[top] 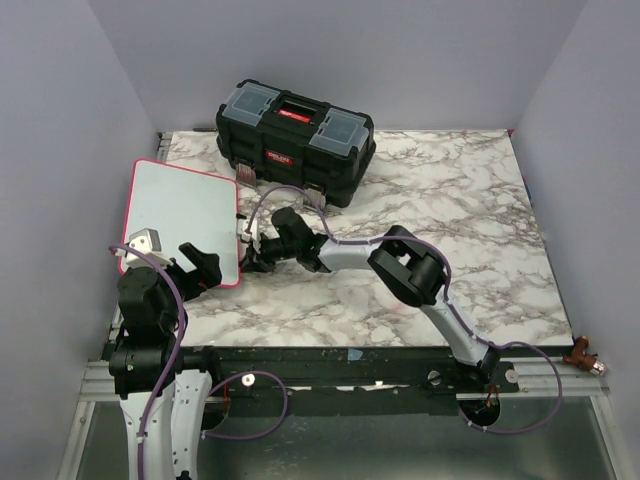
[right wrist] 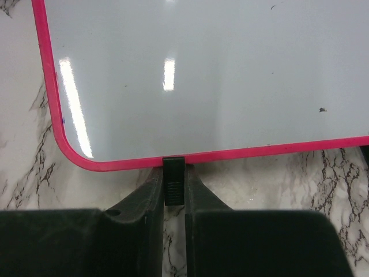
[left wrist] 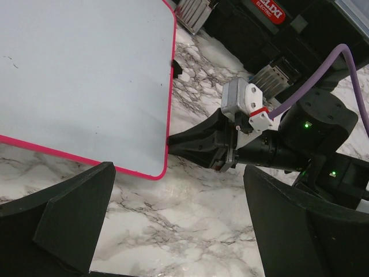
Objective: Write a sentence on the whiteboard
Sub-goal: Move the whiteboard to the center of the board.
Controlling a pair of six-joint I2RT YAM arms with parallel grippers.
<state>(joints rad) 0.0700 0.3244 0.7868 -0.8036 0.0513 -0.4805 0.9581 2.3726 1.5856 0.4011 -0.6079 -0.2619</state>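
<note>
Since the whiteboard point(top: 185, 215) looks thin, stiff and light, with a shiny slippery face, its pink rim is the best place to hold. It lies flat on the left of the table point(top: 450, 200), no words on it. The right gripper point(right wrist: 173, 183) pinches a small black piece point(right wrist: 173, 170) touching that rim. The left gripper point(left wrist: 177, 173) hangs wide open nearby.

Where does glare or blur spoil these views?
Right wrist: two bright glare streaks on the whiteboard, left of middle; right fingers near-black and soft, the black tab between them sharper. Left wrist: whiteboard evenly lit, no glare; left fingers dark, blurred. Top: even light, soft shadows, nothing blurred.
</note>
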